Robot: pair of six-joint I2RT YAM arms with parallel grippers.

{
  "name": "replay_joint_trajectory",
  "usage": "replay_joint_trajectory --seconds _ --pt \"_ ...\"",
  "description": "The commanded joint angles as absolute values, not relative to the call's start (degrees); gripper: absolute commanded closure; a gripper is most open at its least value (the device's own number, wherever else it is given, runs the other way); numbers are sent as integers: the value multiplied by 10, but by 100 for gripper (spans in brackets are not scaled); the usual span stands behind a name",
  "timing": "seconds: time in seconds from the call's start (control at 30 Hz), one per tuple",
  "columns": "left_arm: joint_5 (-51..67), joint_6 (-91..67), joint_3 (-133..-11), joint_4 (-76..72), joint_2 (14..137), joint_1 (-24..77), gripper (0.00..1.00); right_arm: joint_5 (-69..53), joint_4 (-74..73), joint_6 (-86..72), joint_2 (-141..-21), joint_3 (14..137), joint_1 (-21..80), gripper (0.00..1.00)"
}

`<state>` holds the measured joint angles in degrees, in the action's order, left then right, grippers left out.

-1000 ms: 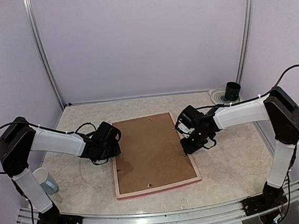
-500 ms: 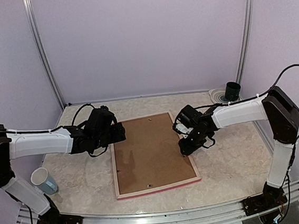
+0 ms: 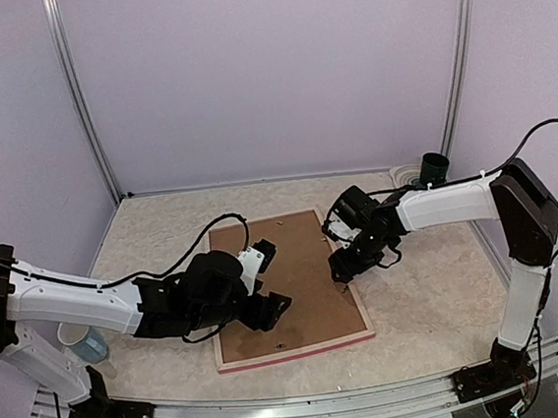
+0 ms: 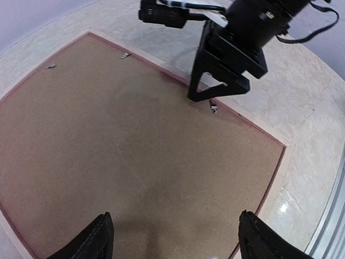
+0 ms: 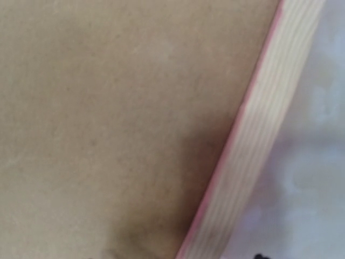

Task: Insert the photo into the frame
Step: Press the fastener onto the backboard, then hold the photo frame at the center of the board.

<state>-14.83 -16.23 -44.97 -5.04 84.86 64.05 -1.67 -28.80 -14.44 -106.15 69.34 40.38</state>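
On the table (image 3: 426,294), the frame (image 3: 298,351), flat and face down: pale wood back upward, pink-red edge showing along the near short side. Runs with its long axis from the side nearest the arm bases toward the back wall, far end leaning slightly to the left, short sides roughly parallel to the table's near edge. Inside its rails, a brown backing board (image 3: 298,256), filling the opening.

Over the frame's near-left quarter, the left gripper (image 3: 269,282). Hovers above the backing board and points across the frame toward its right rail. Jaws spread wide, one finger at each lower corner of the wrist view, only bare board between them. Touching the board or not: not touching.

At the frame's right long rail, about midway along it, the right gripper (image 3: 344,267). Points down beside a small metal tab (image 4: 214,108) on the rail's inner edge. Jaws apparently parted, gripping nothing. Close up in the right wrist view: that rail's pale grain, a thin pink-red line, board on one side, table on the other.

Left of the frame, by the left arm, a pale cup (image 3: 82,339). Beyond the frame's far-right corner, well apart, a dark green cup (image 3: 434,167).
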Motion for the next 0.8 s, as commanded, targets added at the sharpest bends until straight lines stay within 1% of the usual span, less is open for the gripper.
replay_joint_trajectory --seconds 0.0,0.2,0.4,0.77 --pt "-101 -86 -447 -119 880 674 22 -24 -285 -145 -1077 705 397 36" --pt "-86 -34 -500 -114 957 721 27 -14 -286 -145 -1081 700 391 36" --pt "-72 -2 -552 -91 1037 745 29 -9 -282 -147 -1079 689 384 35" --pt "-78 32 -576 -77 1092 745 33 -14 -281 -144 -1075 680 376 35"
